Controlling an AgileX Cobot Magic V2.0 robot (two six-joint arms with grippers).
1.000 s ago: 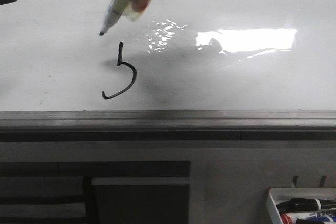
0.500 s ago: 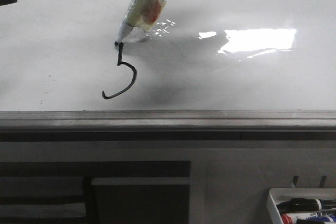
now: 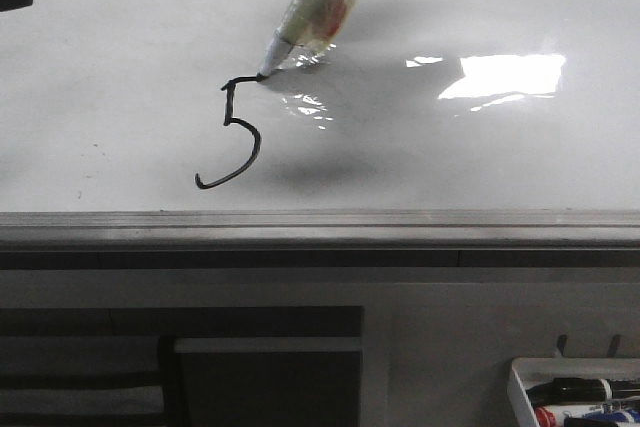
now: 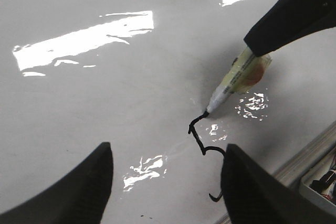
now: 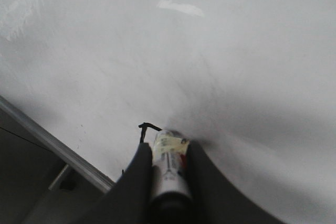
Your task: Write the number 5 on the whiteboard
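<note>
The whiteboard (image 3: pixel 480 157) lies flat and fills the upper part of the front view. On it is the number 5 (image 3: pixel 228 105), a black stem with a hooked curve below and a short top bar. My right gripper (image 5: pixel 169 148) is shut on a marker (image 3: pixel 305 15) wrapped in yellowish tape. The marker slants down to the left, its tip touching the board at the right end of the top bar. My left gripper (image 4: pixel 165 182) hovers open over the board next to the number 5 (image 4: pixel 196 142), holding nothing. One of its fingers hides part of the curve.
A grey metal edge strip (image 3: pixel 320 222) runs along the board's near side. A white tray (image 3: pixel 520 387) with markers sits at the lower right, below the board. Bright glare (image 3: pixel 510 75) lies on the board to the right of the marker.
The marker came down from above the board onto the top of the stem. It then slid right with the right gripper, leaving a short top bar.
</note>
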